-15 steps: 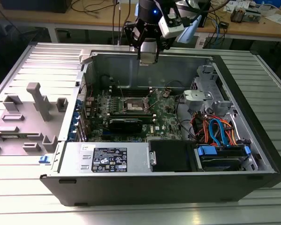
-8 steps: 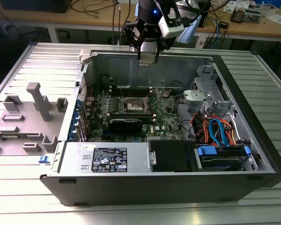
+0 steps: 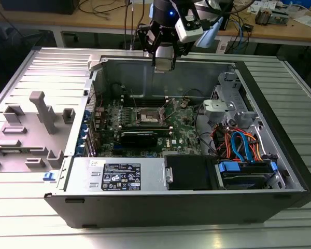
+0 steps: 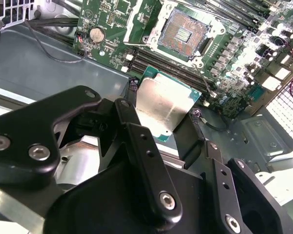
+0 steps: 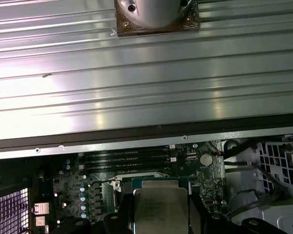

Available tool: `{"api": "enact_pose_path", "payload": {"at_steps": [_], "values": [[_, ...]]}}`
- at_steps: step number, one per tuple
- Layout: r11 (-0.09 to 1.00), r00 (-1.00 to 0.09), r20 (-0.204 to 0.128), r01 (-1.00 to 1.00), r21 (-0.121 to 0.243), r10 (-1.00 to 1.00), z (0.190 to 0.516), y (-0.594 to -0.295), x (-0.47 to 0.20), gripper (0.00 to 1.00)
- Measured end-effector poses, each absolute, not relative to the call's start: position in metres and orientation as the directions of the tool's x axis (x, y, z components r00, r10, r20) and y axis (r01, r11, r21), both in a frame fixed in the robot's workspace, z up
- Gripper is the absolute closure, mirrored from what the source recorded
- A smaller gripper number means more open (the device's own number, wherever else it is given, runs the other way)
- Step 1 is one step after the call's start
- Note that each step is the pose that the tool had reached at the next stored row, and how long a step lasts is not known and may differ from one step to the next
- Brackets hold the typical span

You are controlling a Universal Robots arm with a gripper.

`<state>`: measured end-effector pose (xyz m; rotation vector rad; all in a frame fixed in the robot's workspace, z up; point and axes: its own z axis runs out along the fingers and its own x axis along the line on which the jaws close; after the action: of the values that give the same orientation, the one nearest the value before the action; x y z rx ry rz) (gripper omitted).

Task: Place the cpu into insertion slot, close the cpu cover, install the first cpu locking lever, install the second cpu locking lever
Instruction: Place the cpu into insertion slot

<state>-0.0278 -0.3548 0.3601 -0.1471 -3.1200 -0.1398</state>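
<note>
Gripper (image 4: 161,113) closest in the second wrist view: black fingers (image 4: 132,122) closed in on two opposite edges of the cpu (image 4: 162,100), a narrow grip with the metal top facing the lens. The chip hangs in the air, well apart from the board (image 4: 112,19). In the first wrist view the cpu (image 5: 161,209) is again between the fingers. Beyond it lies the socket (image 4: 183,33), its contact field bare, so step one is not yet done. Judged from that, the cover is not down; I cannot pick it out for certain. A thin rod (image 4: 207,80) off one socket corner looks like an unlatched lever, a guess only. All four steps appear to remain. Between chip and socket run long black memory slots (image 4: 156,61), and a coin cell (image 4: 96,34) sits toward the board's edge; none rises high enough to block a descent, as far as I can judge. In the exterior view the gripper (image 3: 163,59) hovers over the case's far wall (image 3: 197,70), with the socket (image 3: 147,116) mid-board below. A graphics card (image 3: 140,137) lies just beside the socket on the near side. Orange and blue cables (image 3: 238,145) crowd the case's corner at the exterior view's right. The power supply (image 3: 119,176) lines the near wall. A grey fixture (image 3: 41,111) stands on the ribbed table (image 3: 41,62).
</note>
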Motion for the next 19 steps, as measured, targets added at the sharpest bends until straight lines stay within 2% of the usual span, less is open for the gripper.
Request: {"api": "enact_pose_path", "payload": {"at_steps": [19], "values": [[0.989, -0.993, 0.019, 0.117, 0.087, 0.116, 0.3591, -0.3569, -0.0277, 0.45]]}}
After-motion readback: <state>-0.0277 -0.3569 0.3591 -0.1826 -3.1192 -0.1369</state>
